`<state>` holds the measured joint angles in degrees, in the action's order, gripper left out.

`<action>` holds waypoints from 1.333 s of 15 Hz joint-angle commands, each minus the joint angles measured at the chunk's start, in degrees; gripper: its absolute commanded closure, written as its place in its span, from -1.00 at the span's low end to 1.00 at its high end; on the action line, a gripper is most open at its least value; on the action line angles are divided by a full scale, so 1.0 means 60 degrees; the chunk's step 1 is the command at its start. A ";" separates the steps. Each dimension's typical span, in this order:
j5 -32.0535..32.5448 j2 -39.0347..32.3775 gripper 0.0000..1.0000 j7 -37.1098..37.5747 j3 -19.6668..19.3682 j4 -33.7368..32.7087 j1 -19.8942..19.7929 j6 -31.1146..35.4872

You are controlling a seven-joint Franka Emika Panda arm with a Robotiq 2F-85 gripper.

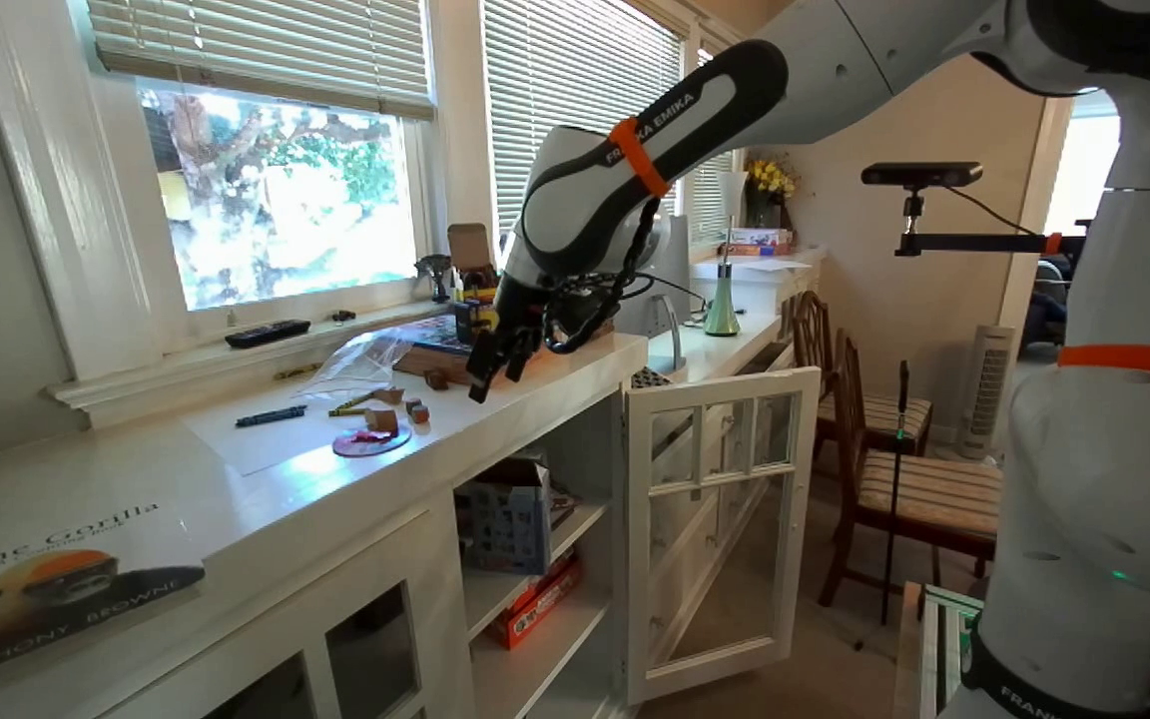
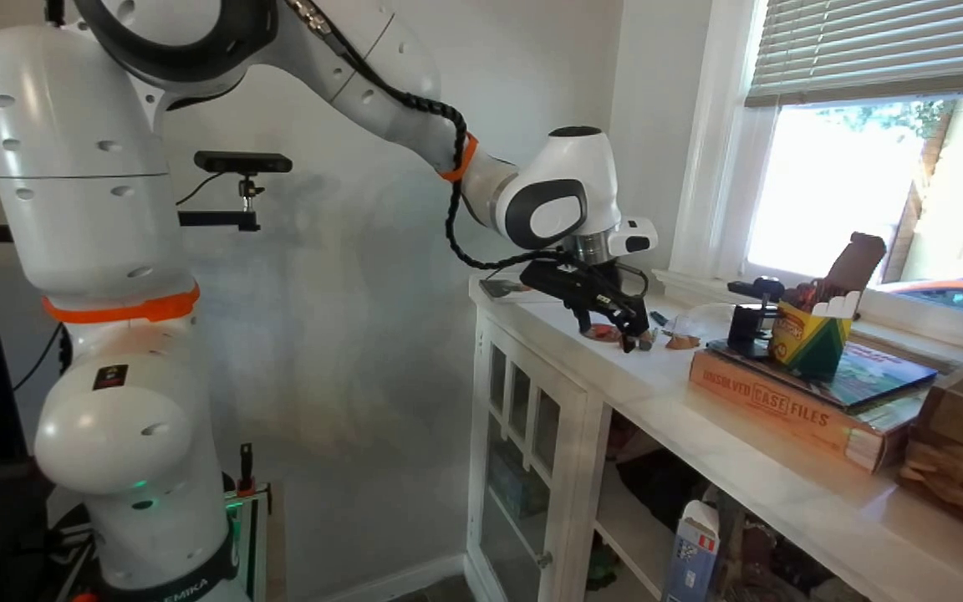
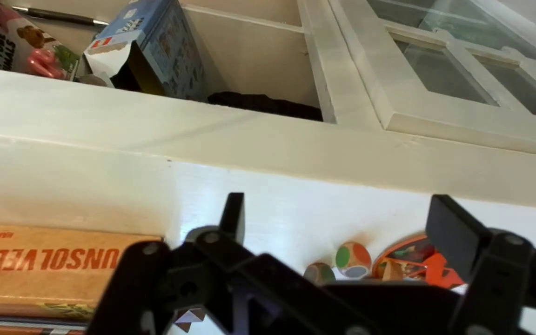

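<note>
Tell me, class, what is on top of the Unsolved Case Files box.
On the box lies a flat illustrated item carrying a yellow and green crayon pack and a black device. The box's top directly beneath that item cannot be seen.

In an exterior view, the camera faces along the counter toward chairs; in an exterior view, back toward a wall; both share the arm. The wrist view closely overlooks the counter.
</note>
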<state>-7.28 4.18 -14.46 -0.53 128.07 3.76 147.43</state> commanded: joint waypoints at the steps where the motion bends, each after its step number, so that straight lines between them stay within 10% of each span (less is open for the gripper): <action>1: 0.0015 -0.0062 -1.00 0.0105 0.0101 -0.0072 -0.0077 -0.0013; 15: 0.1573 -0.0594 -1.00 0.1905 0.0208 -0.0547 -0.0245 0.1350; 20: -0.0015 -0.1221 -1.00 0.1083 0.0485 -0.1326 0.0034 0.1004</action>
<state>-1.70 0.40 -5.73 1.19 123.82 3.46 154.94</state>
